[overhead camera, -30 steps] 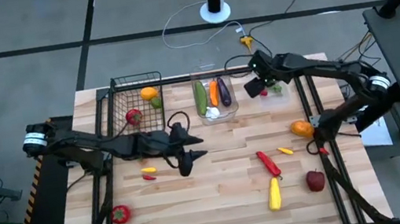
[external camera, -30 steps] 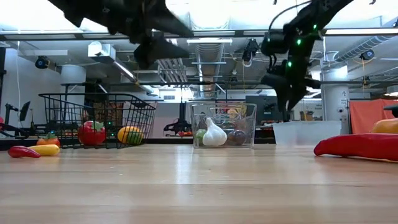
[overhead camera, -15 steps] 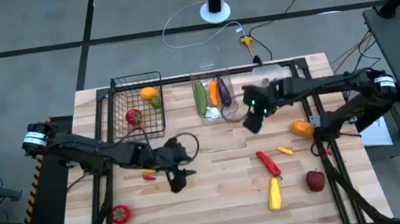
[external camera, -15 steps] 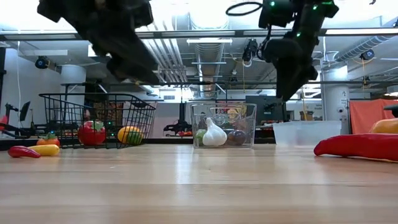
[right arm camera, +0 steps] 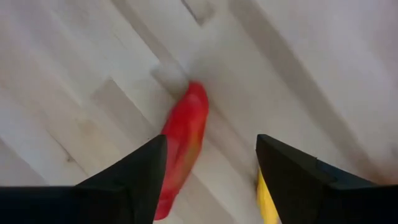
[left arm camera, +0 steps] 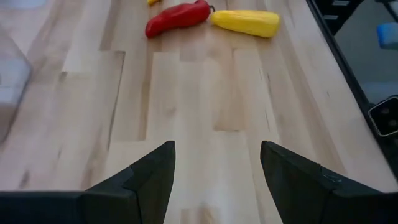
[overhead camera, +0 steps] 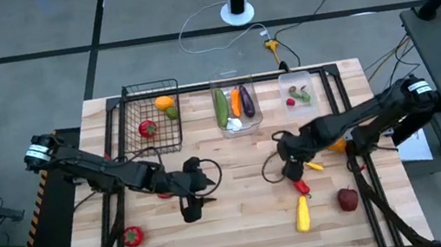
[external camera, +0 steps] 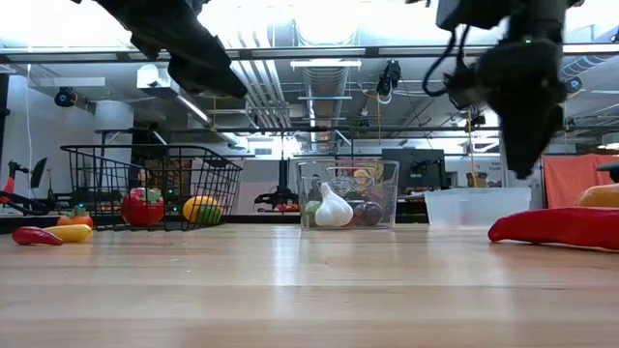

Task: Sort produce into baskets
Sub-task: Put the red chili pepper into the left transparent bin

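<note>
My right gripper (overhead camera: 291,168) is open and points down, just above the far end of a long red pepper (right arm camera: 183,149) on the table; its fingers stand on either side without touching it. The pepper also shows in the low view (external camera: 556,227). My left gripper (overhead camera: 190,200) is open and empty over bare wood at mid table. A black wire basket (overhead camera: 152,116) holds a red and an orange piece. A taller clear bin (overhead camera: 236,108) holds cucumber, eggplant and garlic. A shallow clear bin (overhead camera: 299,94) holds small pieces.
Loose on the table are a yellow pepper (overhead camera: 302,214), a red apple (overhead camera: 347,199), an orange pepper (overhead camera: 333,142), a small yellow pepper (overhead camera: 314,165), a red piece (overhead camera: 132,236) at near left, and small red and yellow chilies (overhead camera: 163,191) beside my left arm.
My right gripper has come from over the shallow bin toward the table's near edge and down, ending over the long red pepper. My left gripper has gone a little toward the near and left edges.
</note>
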You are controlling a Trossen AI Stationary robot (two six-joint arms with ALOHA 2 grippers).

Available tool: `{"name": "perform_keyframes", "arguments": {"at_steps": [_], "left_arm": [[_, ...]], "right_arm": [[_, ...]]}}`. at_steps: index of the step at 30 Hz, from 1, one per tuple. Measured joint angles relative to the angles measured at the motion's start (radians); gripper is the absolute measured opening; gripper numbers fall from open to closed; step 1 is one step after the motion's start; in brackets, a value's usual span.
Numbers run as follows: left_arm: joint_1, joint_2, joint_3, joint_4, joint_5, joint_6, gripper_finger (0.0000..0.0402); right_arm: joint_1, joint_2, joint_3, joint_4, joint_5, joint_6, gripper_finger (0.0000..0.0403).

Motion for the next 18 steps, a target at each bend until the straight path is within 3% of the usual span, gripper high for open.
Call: {"name": "perform_keyframes", "arguments": {"at_steps": [7,18], "left_arm": [[0.0,0.0,0.018,0.001,-0.008,0.042,0.022],[0.0,0.0,0.018,0.002,-0.055,0.042,0.022]], "right_arm": [[0.082,0.006,-0.068,0.067,-0.018,0.143,0.026],[0.108,0.166,-0.078,0.147,-0.027,0.157,0.0258]]}}
